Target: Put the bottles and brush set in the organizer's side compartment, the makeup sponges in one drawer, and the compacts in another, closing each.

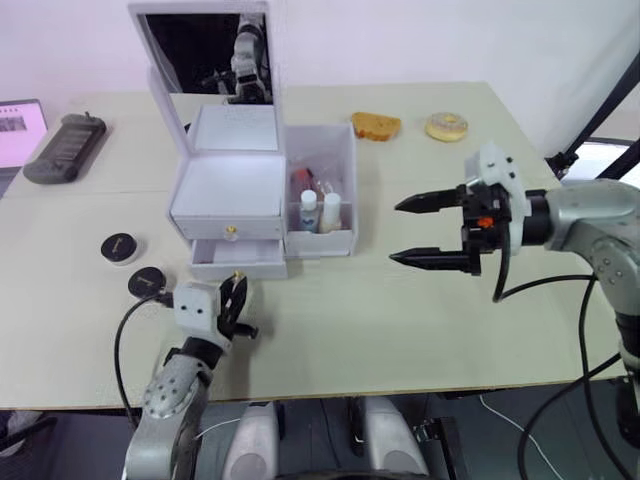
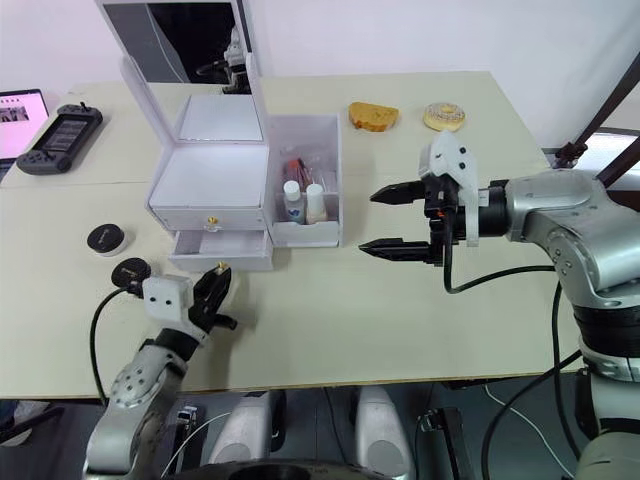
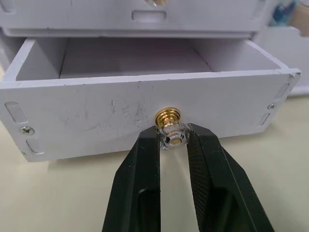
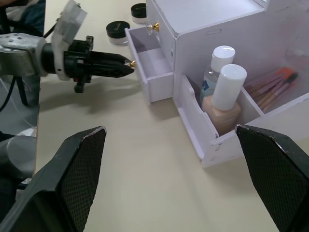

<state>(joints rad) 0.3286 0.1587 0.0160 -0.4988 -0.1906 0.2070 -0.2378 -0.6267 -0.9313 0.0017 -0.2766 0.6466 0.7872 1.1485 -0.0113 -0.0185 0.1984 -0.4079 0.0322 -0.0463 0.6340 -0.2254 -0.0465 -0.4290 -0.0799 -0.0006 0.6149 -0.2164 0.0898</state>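
Two black fingers of the left gripper (image 3: 173,145) pinch the brass-and-crystal knob (image 3: 170,131) of the organizer's (image 1: 232,190) lower drawer (image 3: 145,96), which stands pulled out. Well to the right, the right gripper (image 1: 418,232) hangs spread wide, holding nothing. Bottles (image 4: 223,94) and brushes (image 4: 275,82) sit in the side compartment (image 1: 325,215) — two compacts (image 1: 135,265) lie left of the drawer, two sponges (image 1: 410,126) at the back right.
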